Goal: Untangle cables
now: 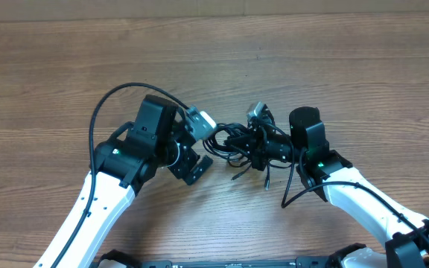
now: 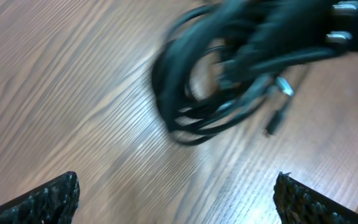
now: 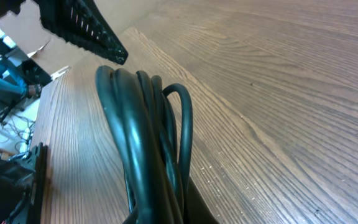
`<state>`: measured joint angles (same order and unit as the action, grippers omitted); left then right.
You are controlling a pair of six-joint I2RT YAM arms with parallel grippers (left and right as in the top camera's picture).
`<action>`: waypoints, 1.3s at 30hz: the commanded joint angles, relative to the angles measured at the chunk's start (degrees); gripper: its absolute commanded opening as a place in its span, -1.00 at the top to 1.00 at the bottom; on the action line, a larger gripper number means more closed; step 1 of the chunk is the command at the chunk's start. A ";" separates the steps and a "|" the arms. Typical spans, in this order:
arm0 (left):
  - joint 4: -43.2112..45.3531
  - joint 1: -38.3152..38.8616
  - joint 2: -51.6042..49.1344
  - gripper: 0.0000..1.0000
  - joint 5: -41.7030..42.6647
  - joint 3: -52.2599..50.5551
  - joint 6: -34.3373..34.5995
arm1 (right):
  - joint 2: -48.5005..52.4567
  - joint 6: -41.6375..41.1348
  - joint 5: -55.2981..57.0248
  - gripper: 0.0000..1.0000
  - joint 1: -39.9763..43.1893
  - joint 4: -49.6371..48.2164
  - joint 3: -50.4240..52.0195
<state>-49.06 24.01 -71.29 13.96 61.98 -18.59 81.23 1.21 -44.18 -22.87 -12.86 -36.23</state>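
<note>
Clenching the right gripper [image 1: 265,145] on a knotted bundle of thin black flexible cables [image 1: 238,143], just right of centre in the overhead frame. Keeping that tangle well above the brown wood-grain table [image 1: 51,67], with loops fanning toward the left and several loose ends with small plug tips trailing toward the lower edge.

Spreading the left gripper [image 1: 198,144] wide, released and grasping nothing, just left of the loops and apart from them.

From the left wrist view, showing only black textured fingertips [image 2: 51,198] in the two lower corners, far apart, with bare wood between them. Showing the cords blurred in the upper middle and upper right, with two small plug ends to the right of centre.

From the right wrist view, showing several glossy black strands rising side by side from the bottom centre and arching over at mid-frame, pinched at the lower edge. Catching one ribbed black finger [image 3: 79,28] of the opposite arm in the upper left corner, clear of the cords.
</note>
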 commanded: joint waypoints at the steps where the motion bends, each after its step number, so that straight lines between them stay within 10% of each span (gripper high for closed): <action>1: 0.07 0.02 0.28 -0.99 -8.72 1.01 14.69 | -0.09 -1.46 1.09 0.93 0.09 -0.66 -0.55; 30: 3.43 0.02 -8.24 -1.00 1.57 1.01 27.78 | -0.09 -1.42 1.33 0.92 0.09 -0.55 -0.55; 39: 6.12 0.02 -9.51 0.00 2.64 1.01 27.43 | -0.09 -1.42 1.33 0.92 0.09 -0.55 -0.55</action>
<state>-43.62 24.03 -80.64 15.44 61.98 9.02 81.23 0.01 -42.98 -22.87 -12.84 -36.23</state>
